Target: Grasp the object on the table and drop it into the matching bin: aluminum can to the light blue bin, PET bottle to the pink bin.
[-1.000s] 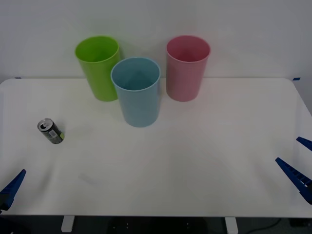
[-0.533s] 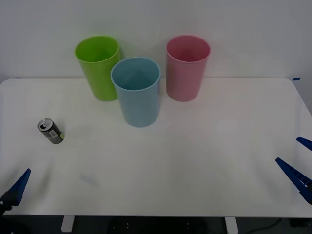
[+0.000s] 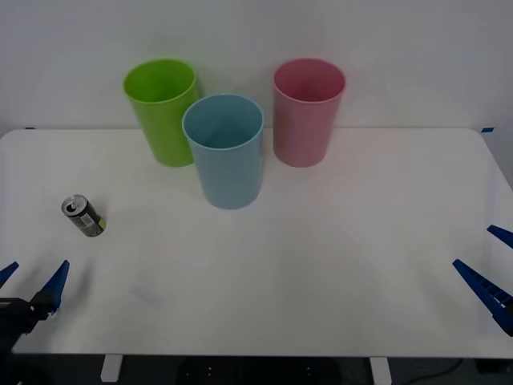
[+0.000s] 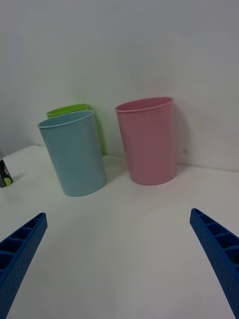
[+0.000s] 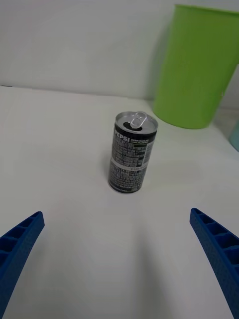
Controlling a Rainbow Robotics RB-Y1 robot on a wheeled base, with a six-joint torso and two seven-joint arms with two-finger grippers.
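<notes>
A small dark aluminum can [image 3: 83, 216] with a silver top stands upright on the white table [image 3: 321, 265], near its left side. In the left wrist view the can [image 5: 131, 152] sits centred ahead of my open blue fingers. My left gripper [image 3: 32, 285] hovers open at the table's front left corner, a short way in front of the can. The light blue bin [image 3: 224, 150] stands at the table's middle back, with the pink bin [image 3: 307, 111] behind it to the right. My right gripper [image 3: 490, 269] rests open at the table's right edge, facing the bins [image 4: 74, 152].
A lime green bin [image 3: 162, 111] stands behind and left of the light blue one, and also behind the can [image 5: 196, 65] in the left wrist view. A white wall backs the table. Bare tabletop spreads between the can and the bins.
My left gripper has moved down and inward over the front left corner toward the can, with both fingers now in view. The right arm and the can stayed still.
</notes>
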